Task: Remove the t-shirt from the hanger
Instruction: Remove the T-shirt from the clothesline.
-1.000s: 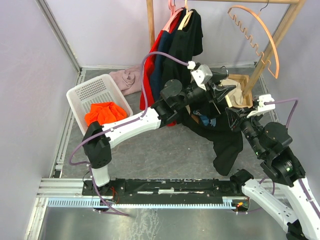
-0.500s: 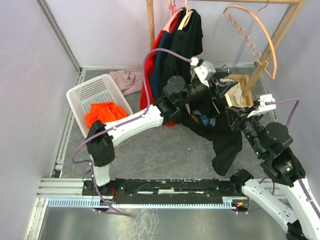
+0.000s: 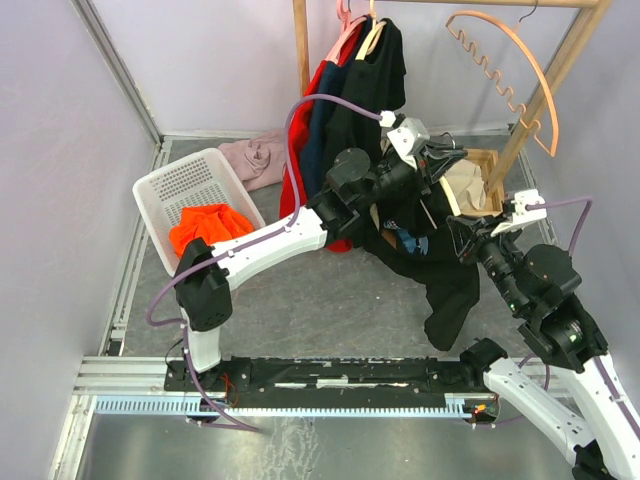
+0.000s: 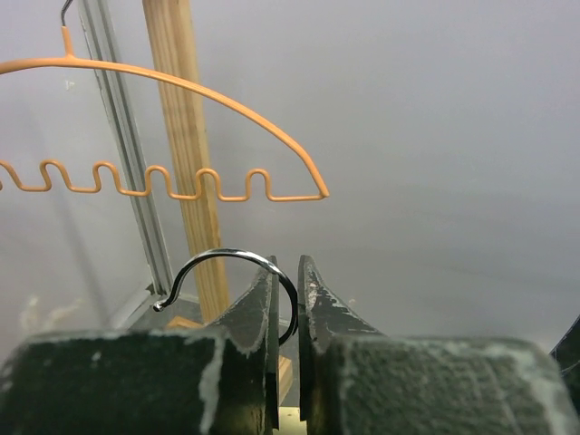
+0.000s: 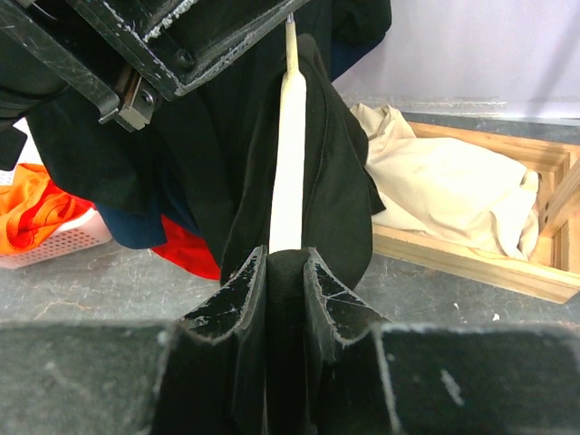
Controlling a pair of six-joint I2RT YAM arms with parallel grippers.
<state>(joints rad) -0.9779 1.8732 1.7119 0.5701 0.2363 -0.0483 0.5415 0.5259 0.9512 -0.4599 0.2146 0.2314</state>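
The black t-shirt (image 3: 450, 290) hangs between the two arms, draped over a pale hanger (image 5: 288, 154) whose arm shows through the neck opening. My left gripper (image 4: 288, 272) is shut on the hanger's metal hook (image 4: 222, 256), which curls out to the left of the fingers; in the top view that gripper (image 3: 447, 160) is above the shirt. My right gripper (image 5: 284, 258) is shut on black t-shirt (image 5: 340, 181) fabric at the near end of the hanger arm. In the top view the right gripper (image 3: 463, 236) sits at the shirt's right side. Whether the hanger's end lies inside that pinch is hidden.
A wooden rack (image 3: 300, 40) holds red, navy and black garments (image 3: 345, 100) and an empty orange wire hanger (image 3: 500, 70). A white basket (image 3: 165, 190) with an orange garment stands left. A wooden box (image 3: 492, 160) with cream cloth is right. A pink garment (image 3: 255, 158) lies behind.
My left gripper has moved slightly and shut on the hanger's hook. The right arm and its grip on the shirt are unchanged.
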